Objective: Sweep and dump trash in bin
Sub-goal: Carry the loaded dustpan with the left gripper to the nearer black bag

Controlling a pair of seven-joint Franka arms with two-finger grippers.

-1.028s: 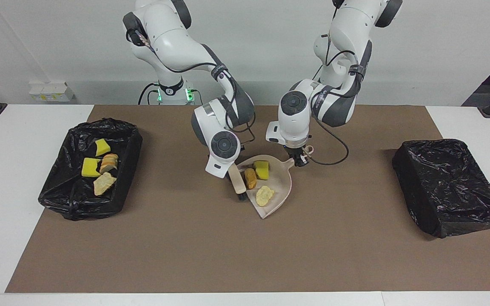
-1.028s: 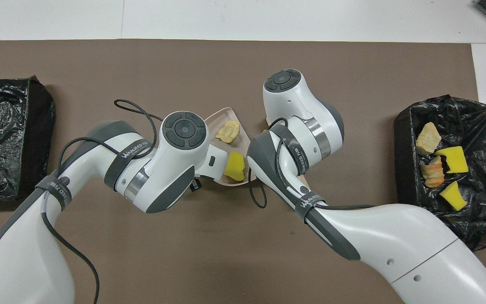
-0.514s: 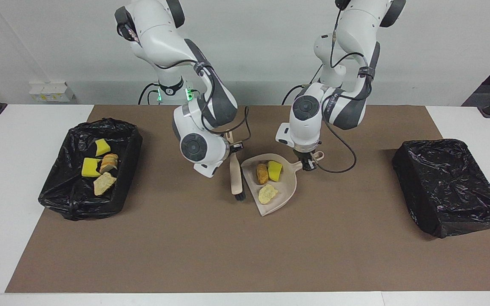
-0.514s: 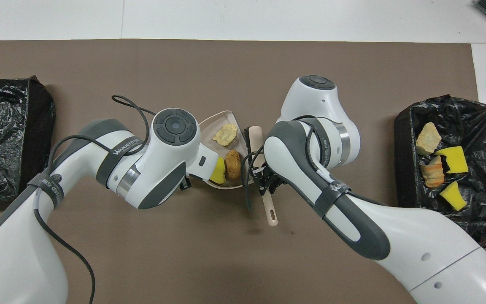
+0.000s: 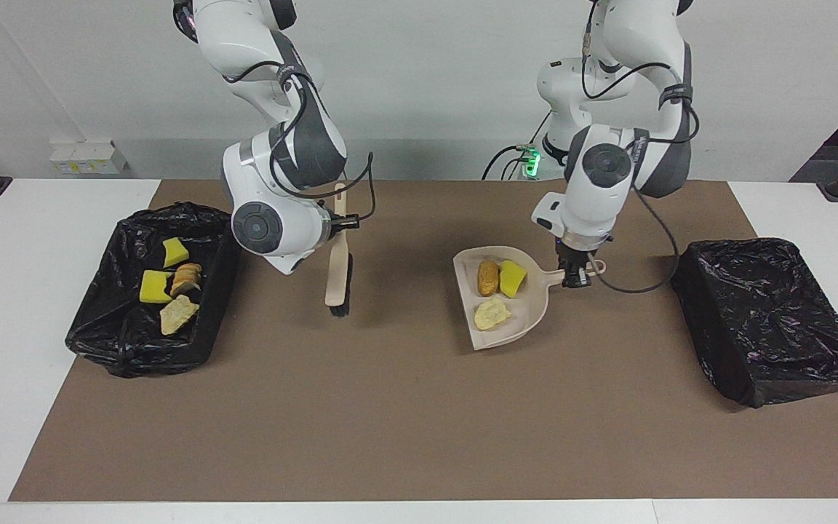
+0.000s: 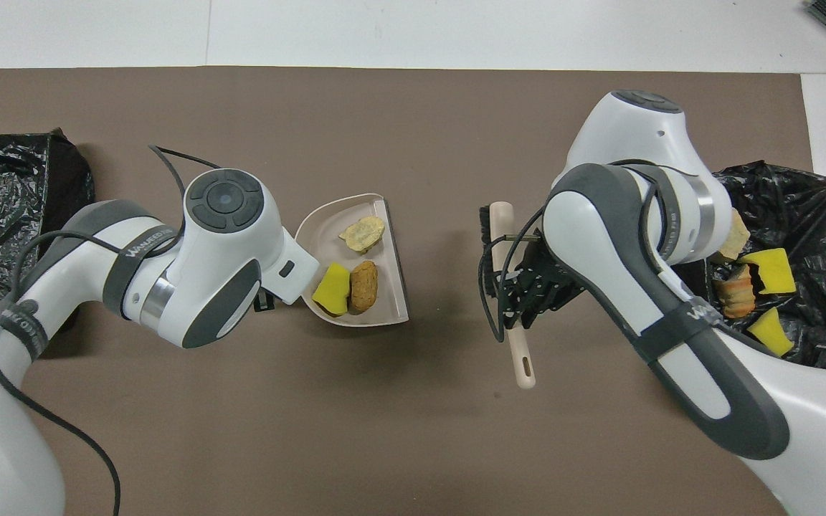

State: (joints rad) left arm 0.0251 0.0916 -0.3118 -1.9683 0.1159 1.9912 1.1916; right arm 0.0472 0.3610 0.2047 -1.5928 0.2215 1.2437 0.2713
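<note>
R gripper clenched on brush handle, bristles down, over mat beside open bin w/ four scraps in it. L gripper grips dustpan handle; three scraps in pan, mid-mat. Sweep looks done; dump step in hand. Next, I'd say: carry pan level to a bin, tip. Covered bin sits at mat's L-arm edge.

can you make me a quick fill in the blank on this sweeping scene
1. The left tool is shut on the handle of the ____.
2. The brush hangs from the ____ tool.
3. The dustpan carries ____ scraps.
4. The open bin with four scraps in it sits at the ____ arm's end of the table.

Missing words: dustpan; right; three; right
</note>
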